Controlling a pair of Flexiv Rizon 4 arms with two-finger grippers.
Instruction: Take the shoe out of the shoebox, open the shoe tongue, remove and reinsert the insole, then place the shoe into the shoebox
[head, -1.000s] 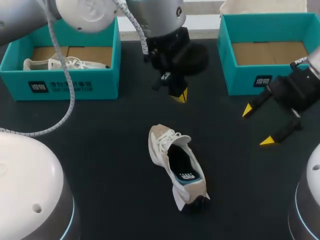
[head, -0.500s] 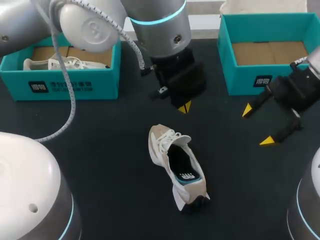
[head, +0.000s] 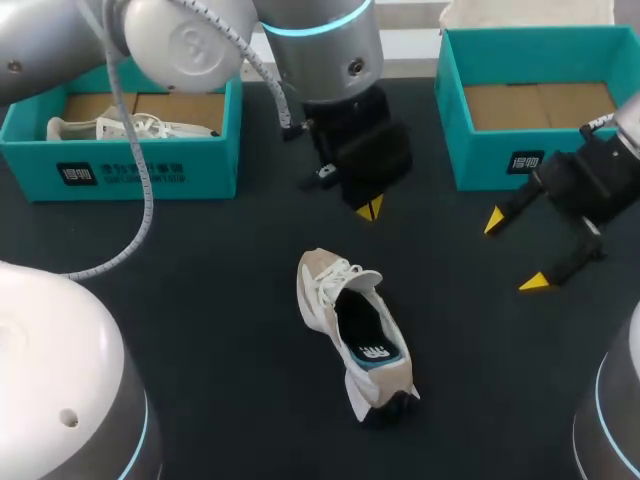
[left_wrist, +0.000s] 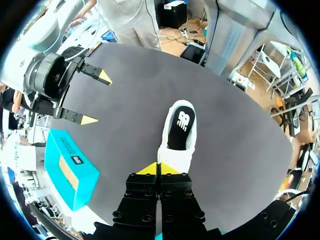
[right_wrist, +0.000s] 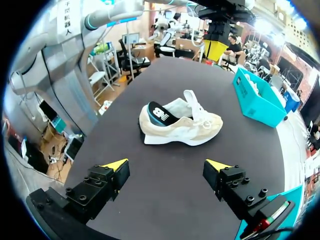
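shoe (head: 350, 325): out of the box, lying mid-counter (head: 200, 300), toe toward 11 o'clock
insole (head: 372, 348): dark, inside the shoe
left gripper (head: 369, 210): at 12 o'clock from the shoe, near it, yellow tips pressed together, holding nothing
right gripper (head: 514, 252): at 2 o'clock, well apart, tips spread wide, holding nothing
empty shoebox (head: 500, 165): at 1 o'clock
other shoebox (head: 130, 175): at 10 o'clock, second shoe (head: 110, 128) inside
risk: tongue likely next; closed tips may only push the light shoe along or tip it, with nothing holding it down
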